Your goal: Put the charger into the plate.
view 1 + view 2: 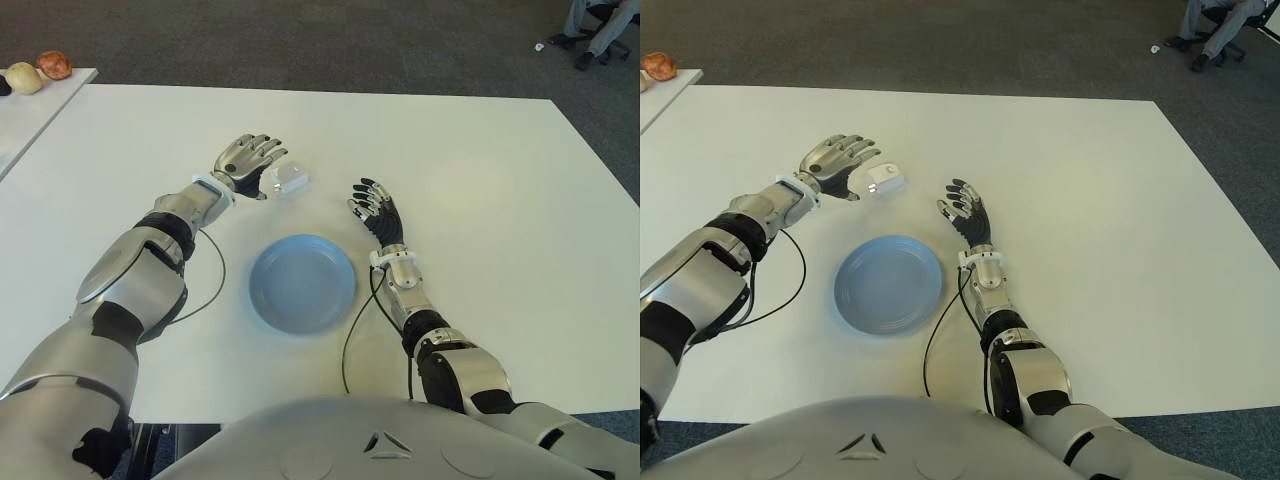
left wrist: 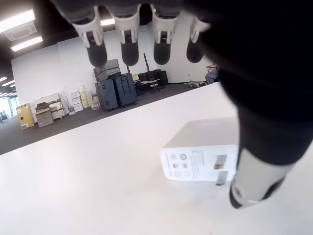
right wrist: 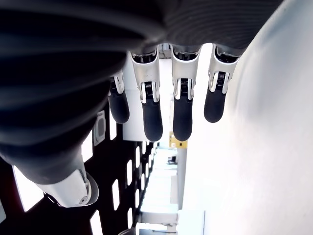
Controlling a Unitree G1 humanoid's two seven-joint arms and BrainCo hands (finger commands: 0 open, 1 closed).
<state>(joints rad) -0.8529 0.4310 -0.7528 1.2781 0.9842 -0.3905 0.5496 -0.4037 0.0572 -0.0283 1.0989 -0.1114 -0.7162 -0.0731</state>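
The left robot hand (image 1: 248, 160), fingers spread, sits just beside the white charger (image 1: 291, 180) beyond the blue plate (image 1: 302, 283), while the right robot hand (image 1: 377, 210) shows open right of it.

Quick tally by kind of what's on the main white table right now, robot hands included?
Chargers: 1, white charger, on the table at the open left hand
Plates: 1, blue plate, nothing in it
Robot hands: 2, left hand and open right hand, which is beside the plate
Total: 4
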